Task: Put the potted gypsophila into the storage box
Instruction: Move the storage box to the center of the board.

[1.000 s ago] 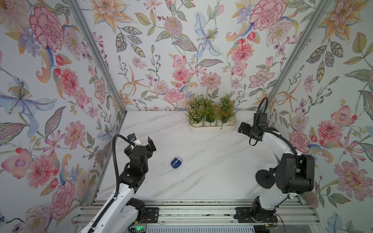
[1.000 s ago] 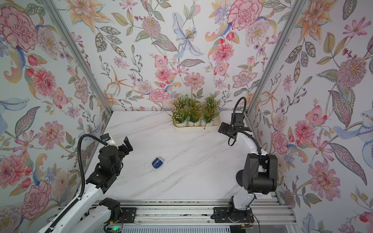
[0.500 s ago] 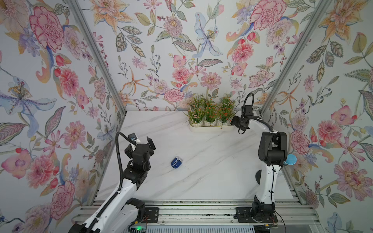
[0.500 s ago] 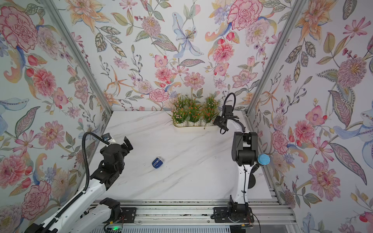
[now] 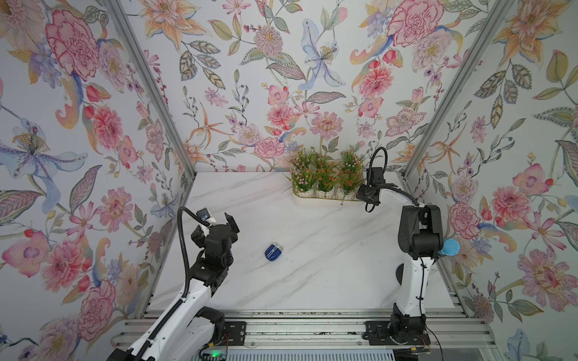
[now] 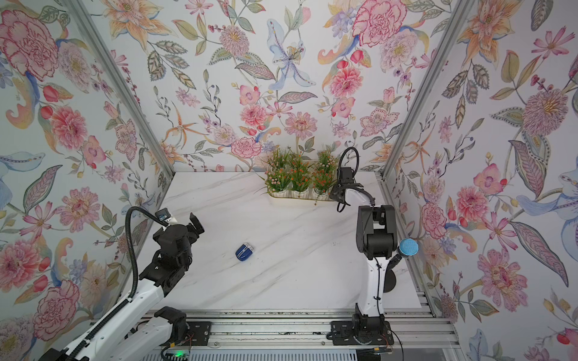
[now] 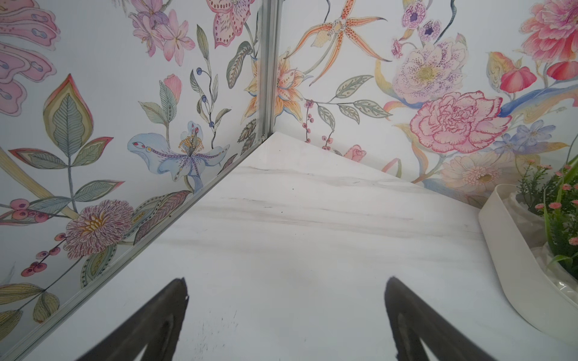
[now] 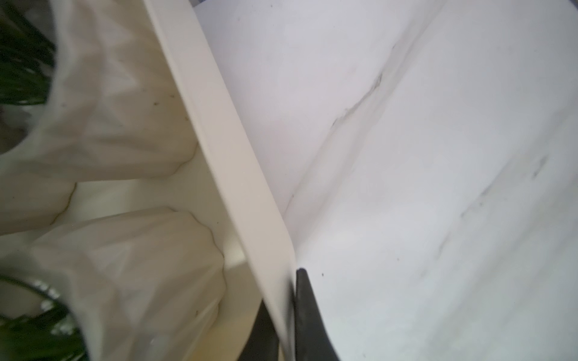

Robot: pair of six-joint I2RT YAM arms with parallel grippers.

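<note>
The right hand (image 8: 286,300), open a second ago, now pinches the storage box (image 8: 219,150) rim; the potted gypsophila (image 5: 325,178) stand inside it, as they did before the grip. The left hand (image 7: 285,281) gapes empty, well away.

The light was bright and even in both top views, and the table (image 5: 328,265) showed only a few faint, soft shadows. The left wrist view was clear and bright too, with a pale shine on the table. The right wrist view was blurry and smeared, so the pots (image 8: 131,259) and the box (image 8: 219,150) looked soft, and the leaves (image 8: 22,62) were just dark blobs.
</note>
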